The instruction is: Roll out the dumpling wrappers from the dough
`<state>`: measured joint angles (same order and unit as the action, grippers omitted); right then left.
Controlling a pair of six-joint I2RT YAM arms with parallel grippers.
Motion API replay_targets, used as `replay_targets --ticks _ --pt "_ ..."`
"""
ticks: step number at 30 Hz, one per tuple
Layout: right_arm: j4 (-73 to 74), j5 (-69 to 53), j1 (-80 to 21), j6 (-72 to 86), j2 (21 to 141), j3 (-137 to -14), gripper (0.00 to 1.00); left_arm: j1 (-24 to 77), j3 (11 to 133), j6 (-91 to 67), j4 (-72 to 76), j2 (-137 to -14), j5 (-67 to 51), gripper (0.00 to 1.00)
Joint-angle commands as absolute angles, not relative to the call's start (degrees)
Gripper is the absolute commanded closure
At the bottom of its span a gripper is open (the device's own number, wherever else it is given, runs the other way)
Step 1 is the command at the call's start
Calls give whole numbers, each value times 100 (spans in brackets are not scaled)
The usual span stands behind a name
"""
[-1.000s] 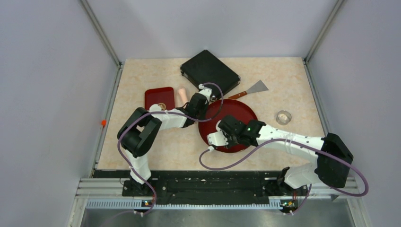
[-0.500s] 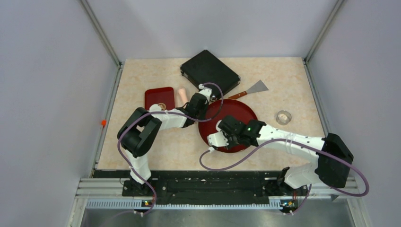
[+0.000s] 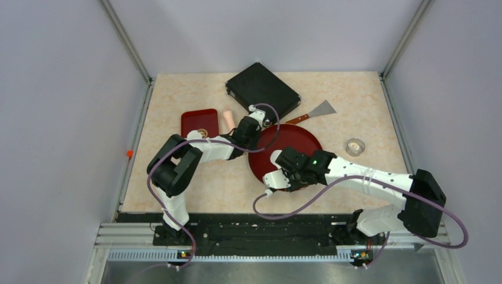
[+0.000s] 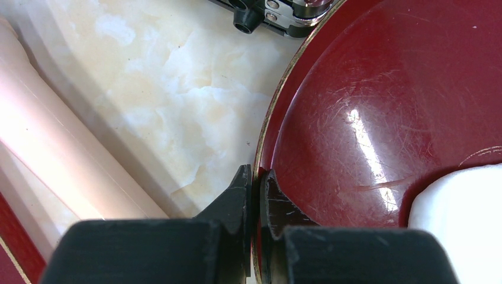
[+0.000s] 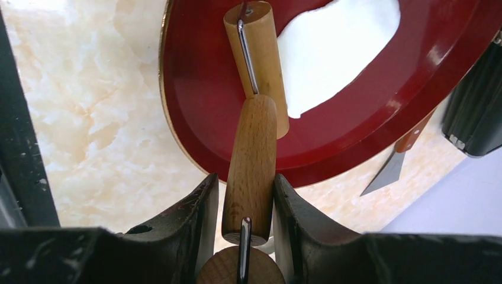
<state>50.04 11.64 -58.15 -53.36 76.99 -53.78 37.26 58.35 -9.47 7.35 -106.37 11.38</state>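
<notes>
Dough [image 5: 337, 47], a soft white patch with an uneven edge, lies flattened on the round red plate [image 5: 201, 106]. The right wrist view shows this best. There the right gripper [image 5: 244, 180] pinches the handle of a small wooden roller [image 5: 251, 148] between its two fingers, and the roller's pale barrel rests on the near edge of the dough. A metal scraper [image 5: 388, 168] lies on the table just beyond the plate rim, with a black case [image 5: 473, 112] beside it.

The left wrist view adds what that angle misses. The left gripper [image 4: 256, 183] is pressed together on the gold-edged rim of the plate, one finger outside and one inside. A corner of the dough shows at the lower right, and a pale pink cylinder [image 4: 53, 136] lies on the marbled table [image 4: 177, 89] to the left.

From overhead, the right arm covers the near half of the plate [image 3: 299, 141], so the dough can only partly be seen. This view alone shows a small clear ring cutter [image 3: 355, 146] well apart to the right, and a red rectangular tray [image 3: 198, 121] to the left, beside the pink cylinder.
</notes>
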Motion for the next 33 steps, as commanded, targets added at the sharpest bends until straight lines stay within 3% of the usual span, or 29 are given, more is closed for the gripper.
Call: replay_targets --ticks 1,12,20,33 --pt "7068 -546 -5949 -4961 8134 -4856 100 3639 5748 -775 966 -10753 2048 100" --pt "5436 1174 -5560 -4858 7345 -6617 100 3649 5766 -749 947 -10756 2039 100" --pt "4391 1454 -5353 -5248 7534 -5933 100 3669 5774 -732 957 -10782 2045 100" --pt "4160 1136 -5239 -5346 8329 -5406 100 3672 5749 -716 984 -10749 2054 100"
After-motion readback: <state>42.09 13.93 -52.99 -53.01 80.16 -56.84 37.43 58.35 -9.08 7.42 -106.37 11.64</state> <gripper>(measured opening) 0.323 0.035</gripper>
